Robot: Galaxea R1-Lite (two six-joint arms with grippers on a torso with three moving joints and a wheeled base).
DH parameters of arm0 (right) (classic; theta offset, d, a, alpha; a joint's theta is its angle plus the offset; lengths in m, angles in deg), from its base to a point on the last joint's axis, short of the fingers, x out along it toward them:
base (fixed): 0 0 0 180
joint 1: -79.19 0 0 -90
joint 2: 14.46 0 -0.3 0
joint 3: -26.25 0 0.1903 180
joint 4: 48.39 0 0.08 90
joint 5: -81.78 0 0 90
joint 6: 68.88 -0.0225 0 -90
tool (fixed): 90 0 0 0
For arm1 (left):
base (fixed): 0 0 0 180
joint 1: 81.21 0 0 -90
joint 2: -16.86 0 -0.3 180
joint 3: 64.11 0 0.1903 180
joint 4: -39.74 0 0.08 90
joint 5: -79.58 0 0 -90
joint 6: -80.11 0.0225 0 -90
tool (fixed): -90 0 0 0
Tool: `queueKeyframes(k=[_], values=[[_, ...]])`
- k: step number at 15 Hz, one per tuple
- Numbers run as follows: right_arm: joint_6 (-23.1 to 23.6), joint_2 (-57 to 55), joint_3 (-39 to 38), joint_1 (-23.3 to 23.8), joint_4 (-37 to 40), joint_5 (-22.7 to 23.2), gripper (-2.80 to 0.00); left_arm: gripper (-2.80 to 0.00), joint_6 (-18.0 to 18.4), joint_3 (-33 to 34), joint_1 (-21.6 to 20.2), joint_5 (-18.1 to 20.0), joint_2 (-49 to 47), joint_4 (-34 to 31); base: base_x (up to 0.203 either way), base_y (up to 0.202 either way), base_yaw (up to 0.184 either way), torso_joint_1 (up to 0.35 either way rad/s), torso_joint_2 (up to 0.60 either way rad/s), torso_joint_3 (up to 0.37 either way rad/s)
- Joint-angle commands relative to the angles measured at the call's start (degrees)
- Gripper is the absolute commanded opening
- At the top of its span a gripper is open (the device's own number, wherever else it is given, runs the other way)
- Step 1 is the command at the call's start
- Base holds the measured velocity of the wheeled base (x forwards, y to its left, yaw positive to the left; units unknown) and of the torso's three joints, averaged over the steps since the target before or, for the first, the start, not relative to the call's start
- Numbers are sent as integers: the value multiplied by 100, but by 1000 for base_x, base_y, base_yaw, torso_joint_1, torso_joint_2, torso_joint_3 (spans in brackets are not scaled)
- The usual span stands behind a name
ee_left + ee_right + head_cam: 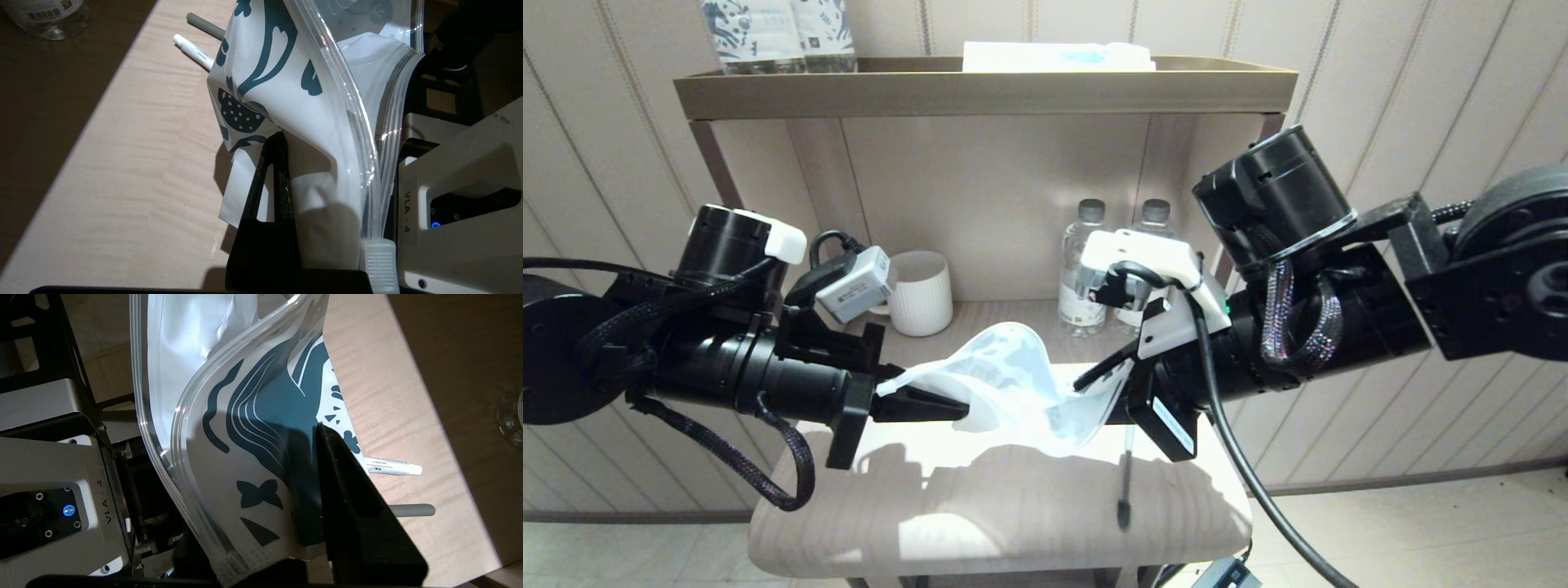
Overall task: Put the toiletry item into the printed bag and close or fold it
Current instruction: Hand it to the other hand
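The printed bag (1013, 367) hangs between my two arms above the small table (980, 506), white with dark blue leaf print (261, 61) (261, 416). Its zip edges stand apart, so the mouth gapes. My left gripper (964, 406) (278, 136) is shut on one corner of it. My right gripper (1094, 384) (286, 457) is at the other side, its jaws parted a little with the bag's sheet lying between them. The toiletry item (194, 51) (392, 468), slim and white, lies on the table under the bag, partly hidden.
A grey stick (1125, 474) (412, 510) lies beside the white one. A white cup (920, 292) and two water bottles (1082, 269) stand at the back. The shelf above (980, 86) carries patterned bottles (776, 33) and a white-blue packet (1058, 57).
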Motion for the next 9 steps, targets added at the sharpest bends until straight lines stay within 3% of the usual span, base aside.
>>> queueKeyframes(k=[1, 9], values=[[12, 10, -23, 12, 9, 14, 0, -280, 37, 4, -4, 22, -21, -2, 0, 0, 0, 0, 0, 0], [12, 313, -348, 75, 19, 14, 0, -280, 10, -22, -25, 23, 6, 7, 0, 0, 0, 0, 0, 0]])
